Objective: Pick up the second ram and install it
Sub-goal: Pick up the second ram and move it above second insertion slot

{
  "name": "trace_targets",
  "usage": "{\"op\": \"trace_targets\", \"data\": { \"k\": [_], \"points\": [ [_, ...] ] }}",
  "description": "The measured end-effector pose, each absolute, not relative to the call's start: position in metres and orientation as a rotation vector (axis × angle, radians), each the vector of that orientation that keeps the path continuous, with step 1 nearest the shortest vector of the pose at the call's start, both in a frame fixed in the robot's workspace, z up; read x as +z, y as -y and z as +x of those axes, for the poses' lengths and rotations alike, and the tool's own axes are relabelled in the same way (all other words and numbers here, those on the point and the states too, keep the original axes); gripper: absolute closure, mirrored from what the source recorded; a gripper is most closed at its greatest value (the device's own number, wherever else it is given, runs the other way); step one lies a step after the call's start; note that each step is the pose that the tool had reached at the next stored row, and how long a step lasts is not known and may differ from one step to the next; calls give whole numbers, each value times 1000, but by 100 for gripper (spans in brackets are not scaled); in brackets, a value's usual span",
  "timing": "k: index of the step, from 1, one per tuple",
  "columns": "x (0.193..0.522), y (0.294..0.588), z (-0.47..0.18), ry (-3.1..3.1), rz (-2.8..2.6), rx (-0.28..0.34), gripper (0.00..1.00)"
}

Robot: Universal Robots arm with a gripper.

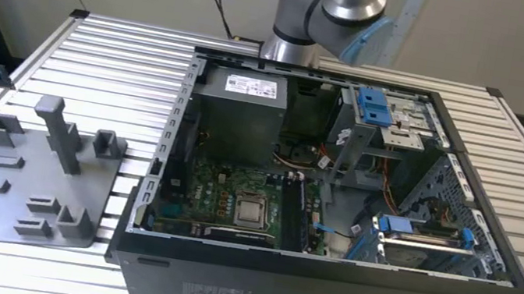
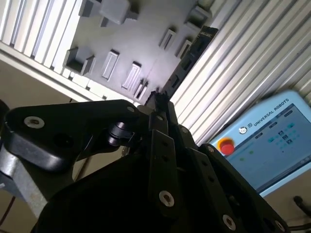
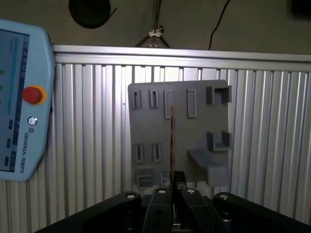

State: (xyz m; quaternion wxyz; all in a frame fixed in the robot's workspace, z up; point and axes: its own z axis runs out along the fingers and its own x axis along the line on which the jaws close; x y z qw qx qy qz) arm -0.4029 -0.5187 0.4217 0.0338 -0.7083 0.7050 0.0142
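My gripper point(image 3: 173, 188) is shut on the second ram point(image 3: 172, 141), a long thin stick seen edge-on and standing out from the fingertips. In the second wrist view the same dark board point(image 2: 192, 53) with small chips sticks out from the gripper point(image 2: 158, 100). Behind the held ram, and apart from it, lies the grey holder tray point(image 3: 146, 131), which also appears in the second wrist view point(image 2: 131, 34). In the exterior view the tray point(image 1: 13, 187) lies on the slatted table at the exterior view's left. The open computer case holds the green motherboard point(image 1: 222, 196) with long black slots point(image 1: 295, 215).
A teach pendant with a red stop button point(image 3: 22, 102) lies on the slats beside the tray, also seen in the second wrist view point(image 2: 267, 141). The arm's base point(image 1: 327, 7) stands behind the case. The case walls point(image 1: 325, 283), power supply point(image 1: 236, 111) and drive cage point(image 1: 426, 240) crowd the motherboard.
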Motion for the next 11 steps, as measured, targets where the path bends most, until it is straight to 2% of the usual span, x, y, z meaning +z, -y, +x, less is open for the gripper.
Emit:
{"op": "trace_targets", "data": {
  "k": [11],
  "points": [
    [421,519,-375,-2177,-2170,43,86]
  ]
}}
